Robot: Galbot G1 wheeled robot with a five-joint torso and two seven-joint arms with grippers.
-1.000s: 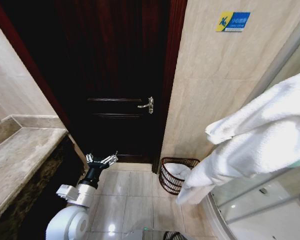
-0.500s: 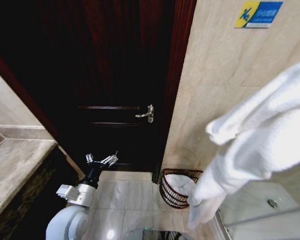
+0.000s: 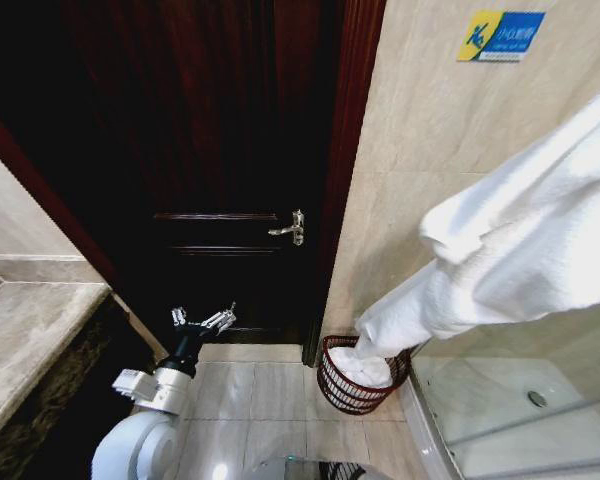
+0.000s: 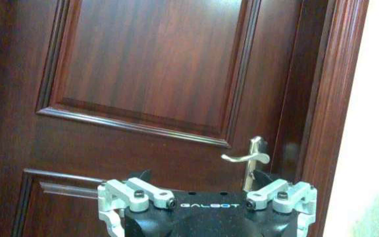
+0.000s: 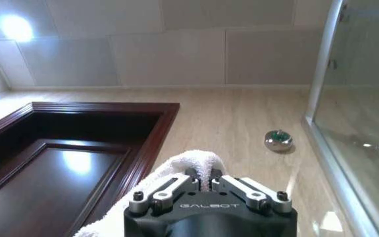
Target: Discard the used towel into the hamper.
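Observation:
The used towel is a big white cloth that hangs from the upper right. Its lower end trails down into the mouth of the hamper, a small reddish-brown wire basket on the floor by the door frame. White cloth lies inside the hamper. In the right wrist view my right gripper is shut on a fold of the towel, held high. My left gripper is parked low in front of the door, open and holding nothing, and its fingers face the door panel.
A dark wooden door with a metal handle fills the middle. A stone counter runs along the left. A glass shower enclosure stands at the right, just past the hamper. Tiled floor lies between counter and hamper.
The towel's hanging end has swung left, from beside the hamper to over and into its mouth. The head camera has tilted and shifted. The left arm has not moved.

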